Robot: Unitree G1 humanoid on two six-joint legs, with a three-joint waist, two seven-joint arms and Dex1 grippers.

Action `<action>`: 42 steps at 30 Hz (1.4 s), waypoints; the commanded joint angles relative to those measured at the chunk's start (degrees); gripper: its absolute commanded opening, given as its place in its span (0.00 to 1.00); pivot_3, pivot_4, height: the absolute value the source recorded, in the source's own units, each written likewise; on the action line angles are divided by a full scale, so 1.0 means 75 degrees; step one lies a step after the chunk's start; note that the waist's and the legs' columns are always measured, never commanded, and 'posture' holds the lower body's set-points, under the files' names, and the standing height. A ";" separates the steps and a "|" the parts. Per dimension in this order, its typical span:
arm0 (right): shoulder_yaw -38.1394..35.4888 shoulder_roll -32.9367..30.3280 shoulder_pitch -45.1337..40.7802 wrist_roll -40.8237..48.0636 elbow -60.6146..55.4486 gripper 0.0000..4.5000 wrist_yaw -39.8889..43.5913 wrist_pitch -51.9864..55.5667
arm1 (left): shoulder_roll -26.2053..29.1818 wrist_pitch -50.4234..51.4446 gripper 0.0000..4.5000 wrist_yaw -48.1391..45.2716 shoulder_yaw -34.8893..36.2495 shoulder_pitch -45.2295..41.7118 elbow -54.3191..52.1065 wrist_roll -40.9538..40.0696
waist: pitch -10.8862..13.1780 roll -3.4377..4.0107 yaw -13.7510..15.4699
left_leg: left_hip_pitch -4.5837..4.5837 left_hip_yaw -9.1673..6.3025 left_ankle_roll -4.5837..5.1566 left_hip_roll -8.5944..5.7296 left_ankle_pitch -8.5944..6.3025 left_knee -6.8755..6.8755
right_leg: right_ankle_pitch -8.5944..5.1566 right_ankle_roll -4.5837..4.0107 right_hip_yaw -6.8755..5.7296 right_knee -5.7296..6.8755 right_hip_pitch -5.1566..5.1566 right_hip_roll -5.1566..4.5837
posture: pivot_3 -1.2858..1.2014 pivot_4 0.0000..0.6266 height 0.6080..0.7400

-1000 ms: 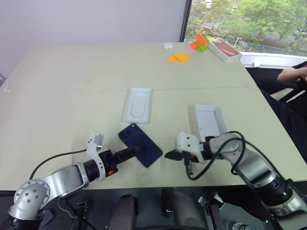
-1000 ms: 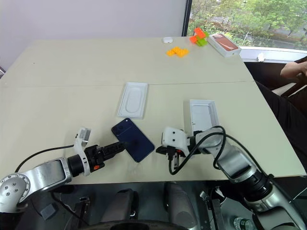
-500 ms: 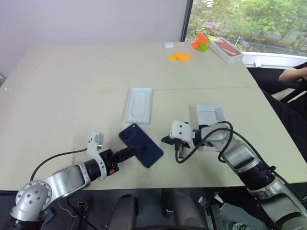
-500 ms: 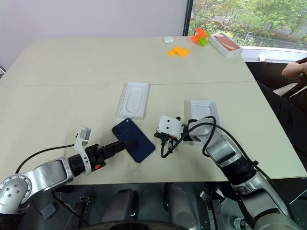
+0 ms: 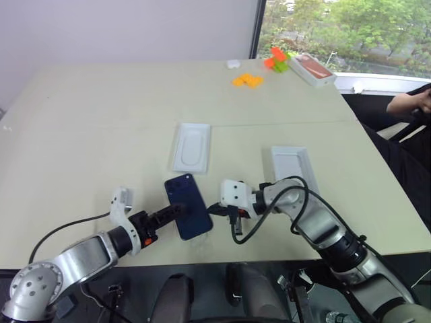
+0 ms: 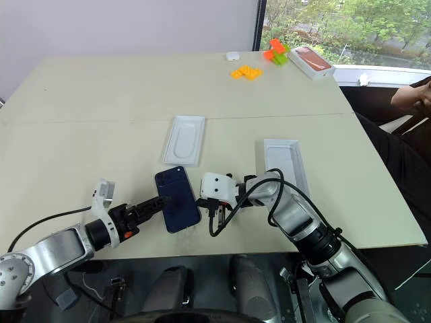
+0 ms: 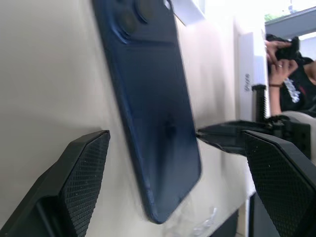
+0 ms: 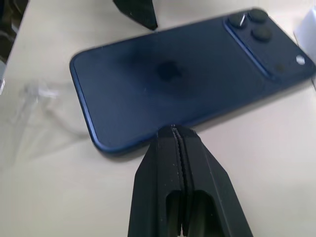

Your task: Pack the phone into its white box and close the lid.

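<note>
Clenched right gripper [image 8: 174, 129] presses the flat navy-blue phone's [image 5: 188, 206] edge, likely nudging it toward the wide-open left gripper [image 5: 180, 210] opposite.

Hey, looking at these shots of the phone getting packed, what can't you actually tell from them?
- Phone screen: faces the table, hidden in every view.
- Right gripper: shut; contact with the phone's edge unclear, its own fingers hide the meeting point.
- White box: near end hidden behind the right arm, head views.
- Left wrist view: phone's camera end cut by the frame edge.
</note>
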 commanded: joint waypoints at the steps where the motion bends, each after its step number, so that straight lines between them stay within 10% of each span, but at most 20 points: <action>1: -0.0107 0.0024 -0.0219 -0.0051 -0.0048 0.01 -0.0064 -0.0144 | 0.0246 0.0061 1.00 -0.0046 0.0432 0.0261 0.0098 0.0061 | 0.0000 0.0000 -0.0003 | -0.0001 0.0001 0.0000 -0.0001 0.0000 0.0000 | 0.0000 0.0000 0.0000 -0.0001 0.0000 -0.0002 | 0.52 0.24 0.95; 42: 0.0276 0.0842 -0.0194 -0.0501 0.0483 0.01 -0.0288 -0.0456 | -0.0959 0.0363 1.00 0.0635 -0.0665 -0.0488 -0.0244 -0.0855 | -0.0005 0.0007 0.0057 | -0.0001 0.0000 -0.0001 -0.0031 0.0001 0.0003 | 0.0000 0.0001 0.0003 -0.0004 0.0012 -0.0035 | 0.52 0.24 0.95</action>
